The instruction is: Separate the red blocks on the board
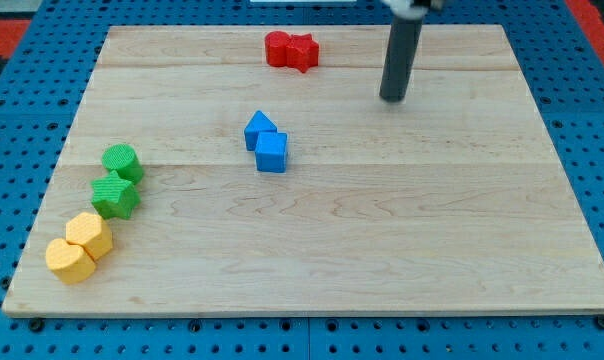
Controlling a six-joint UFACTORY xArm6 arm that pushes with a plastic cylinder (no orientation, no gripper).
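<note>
2 red blocks [290, 50] touching, not yet separated; lie well left of my tip [393, 98], slightly toward view's top. No fingers: plain rod, touching nothing.

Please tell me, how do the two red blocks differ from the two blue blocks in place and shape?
The red blocks lie near the view's top edge, left of my tip; the blue blocks lie near the board's middle, farther from my tip. The red pair has rounded and star-like outlines; the blue pair looks angular, one pointed, one cube-like. The red pair sits side by side; the blue pair runs diagonally. Both pairs are touching.
</note>
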